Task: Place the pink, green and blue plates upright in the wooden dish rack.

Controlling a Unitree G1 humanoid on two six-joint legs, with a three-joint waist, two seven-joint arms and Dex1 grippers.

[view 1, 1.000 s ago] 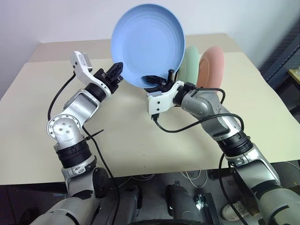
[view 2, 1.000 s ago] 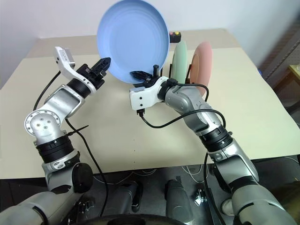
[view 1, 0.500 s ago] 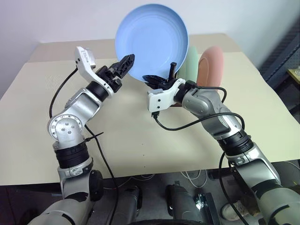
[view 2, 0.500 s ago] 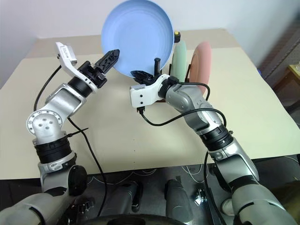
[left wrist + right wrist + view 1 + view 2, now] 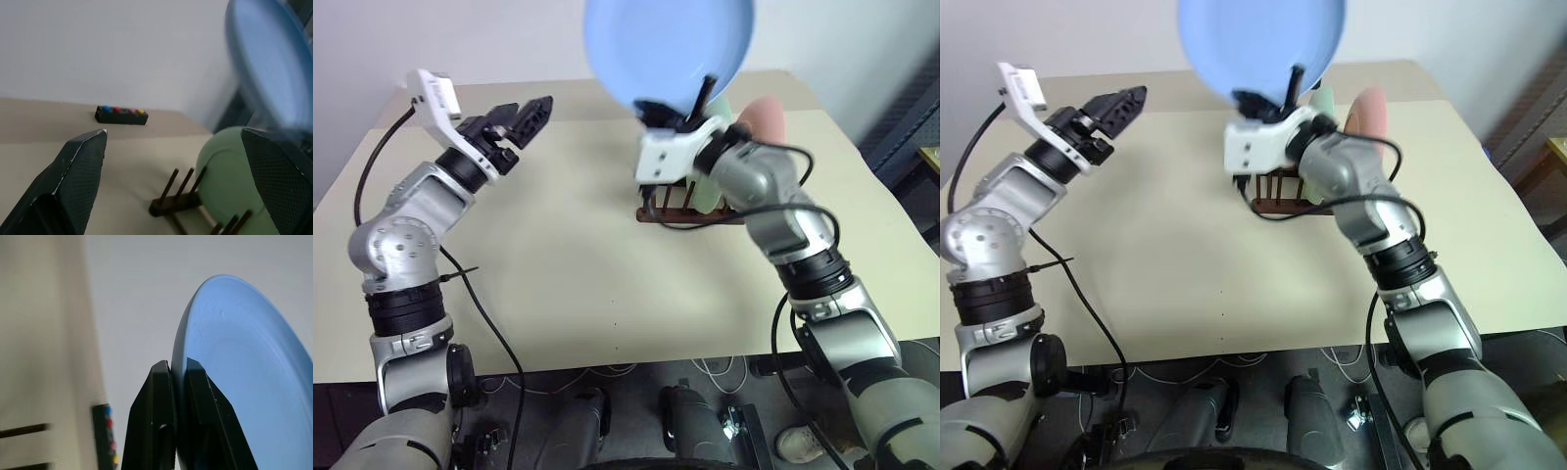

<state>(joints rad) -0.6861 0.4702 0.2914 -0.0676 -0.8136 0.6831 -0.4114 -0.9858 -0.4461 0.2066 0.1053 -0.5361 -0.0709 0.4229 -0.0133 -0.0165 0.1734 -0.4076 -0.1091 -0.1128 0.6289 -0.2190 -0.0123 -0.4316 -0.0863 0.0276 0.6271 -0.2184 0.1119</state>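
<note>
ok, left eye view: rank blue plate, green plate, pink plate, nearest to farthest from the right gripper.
1. blue plate: pinched at its lower rim by the right gripper, held up above the rack.
2. green plate: upright in the wooden dish rack, just below and behind the gripper.
3. pink plate: upright beyond the green one, on the robot's right.

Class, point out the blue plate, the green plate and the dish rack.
blue plate (image 5: 656, 44): left eye view, centre of its face.
green plate (image 5: 222, 171): left wrist view, its face.
dish rack (image 5: 1278, 206): right eye view, base rail.
</note>
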